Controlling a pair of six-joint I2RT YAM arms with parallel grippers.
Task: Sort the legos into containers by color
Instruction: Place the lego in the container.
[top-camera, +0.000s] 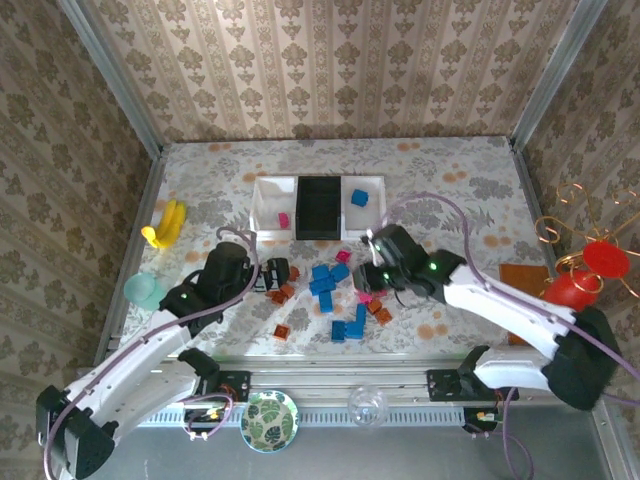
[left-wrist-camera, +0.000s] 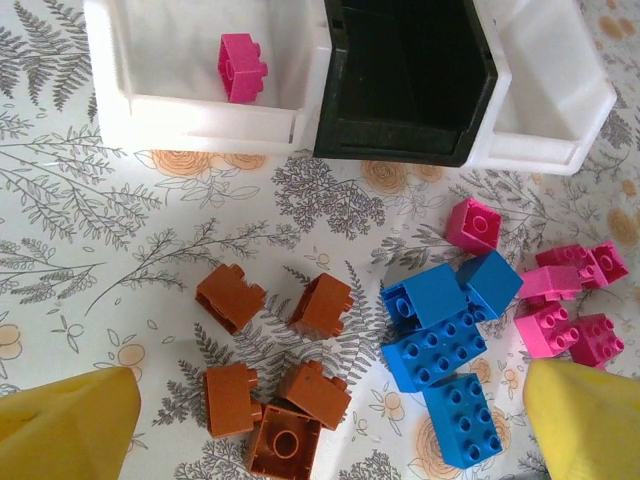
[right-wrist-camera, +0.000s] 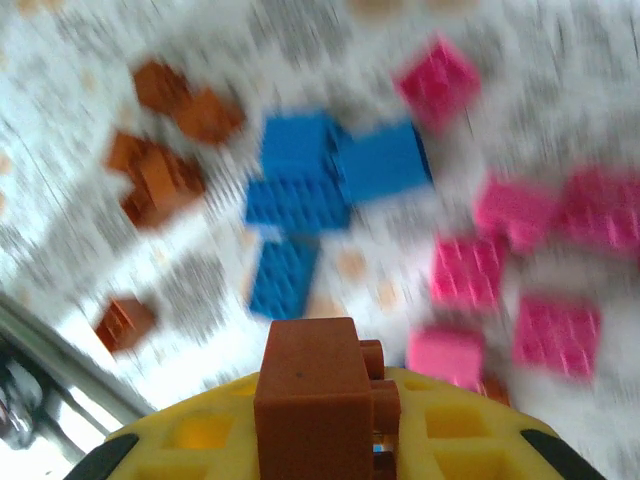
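Three trays stand in a row at the back: a white one (top-camera: 270, 190) holding a pink lego (left-wrist-camera: 243, 67), a black one (top-camera: 320, 207) and a white one (top-camera: 372, 215) holding a blue lego (top-camera: 359, 198). Loose blue legos (left-wrist-camera: 440, 330), pink legos (left-wrist-camera: 560, 300) and orange-brown legos (left-wrist-camera: 225, 297) lie in front of them. My left gripper (left-wrist-camera: 325, 430) hangs open over the brown cluster, a yellow fingertip (left-wrist-camera: 65, 425) on each side. My right gripper (right-wrist-camera: 325, 430) is shut on an orange-brown lego (right-wrist-camera: 318, 390), above the pink and blue pile in a blurred view.
A yellow banana (top-camera: 165, 225) and a teal cup (top-camera: 143, 290) sit at the left. A leaf-patterned plate (top-camera: 268, 420) and a clear ball (top-camera: 367, 405) rest on the near rail. Red objects (top-camera: 585, 275) and a brown mat (top-camera: 525, 275) stand at the right.
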